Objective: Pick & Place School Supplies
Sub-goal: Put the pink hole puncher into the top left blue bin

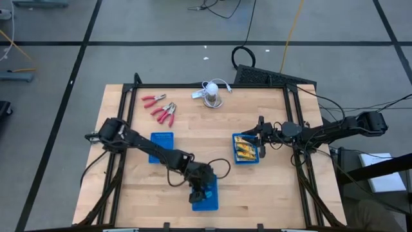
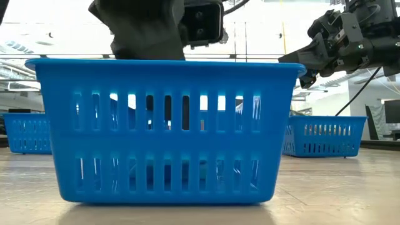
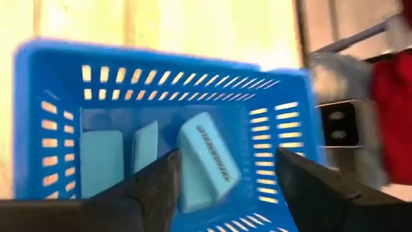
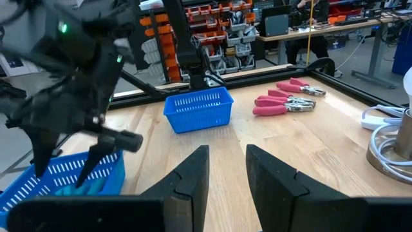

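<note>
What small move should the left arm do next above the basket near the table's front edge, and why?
Probably lift the left claw straight up and out of the blue basket. Its fingers are open, and a light-blue block lies tilted between them on the basket floor, beside two other blocks, so it looks released. The red-handled pliers are not yet sorted.
</note>
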`<state>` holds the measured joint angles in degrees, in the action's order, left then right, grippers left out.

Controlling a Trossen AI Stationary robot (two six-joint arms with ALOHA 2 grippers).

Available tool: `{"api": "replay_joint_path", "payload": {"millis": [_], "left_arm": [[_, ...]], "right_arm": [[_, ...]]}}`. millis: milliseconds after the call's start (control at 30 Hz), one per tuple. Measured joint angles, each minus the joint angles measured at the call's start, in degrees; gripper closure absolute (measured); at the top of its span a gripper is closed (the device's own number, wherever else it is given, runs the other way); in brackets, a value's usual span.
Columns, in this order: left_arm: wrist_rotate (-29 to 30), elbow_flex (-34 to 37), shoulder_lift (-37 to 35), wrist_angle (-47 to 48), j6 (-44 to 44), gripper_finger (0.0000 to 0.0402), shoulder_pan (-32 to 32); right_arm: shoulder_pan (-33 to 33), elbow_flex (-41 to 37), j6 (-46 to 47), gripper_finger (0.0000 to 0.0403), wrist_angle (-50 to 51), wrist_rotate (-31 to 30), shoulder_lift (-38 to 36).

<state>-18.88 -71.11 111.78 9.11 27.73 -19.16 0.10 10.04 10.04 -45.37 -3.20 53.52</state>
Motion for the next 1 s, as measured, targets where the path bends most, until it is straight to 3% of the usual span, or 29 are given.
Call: {"api": "replay_joint_path", "payload": {"millis": [100, 333, 567, 767, 1000], "left_arm": [[-0.51, 0.0, -2.42, 1.03, -0.58, 0.0136, 1.11], [8.86, -0.01, -11.49, 3.84, -9.28, 0.0133, 0.79], [27.24, 1.5, -21.36, 15.59, -10.99, 0.0133, -0.97], [39.8, 8.94, -30.52, 19.2, -6.31, 0.0133, -0.87], [52.4, 23.8, -45.41, 19.34, 0.05, 0.0133, 4.23]], "right_arm": [[0.0, 0.0, 0.0, 0.031, 0.17, 0.0, 0.0], [0.0, 0.02, 0.0, 0.031, 0.66, 0.0, 0.0], [0.0, 0.07, -0.15, 0.031, 1.03, 0.0, 0.0], [0.02, 0.07, -0.22, 0.031, 1.36, 0.02, 0.0], [-0.02, 0.07, -0.48, 0.031, 1.38, 0.0, 0.0]]}}
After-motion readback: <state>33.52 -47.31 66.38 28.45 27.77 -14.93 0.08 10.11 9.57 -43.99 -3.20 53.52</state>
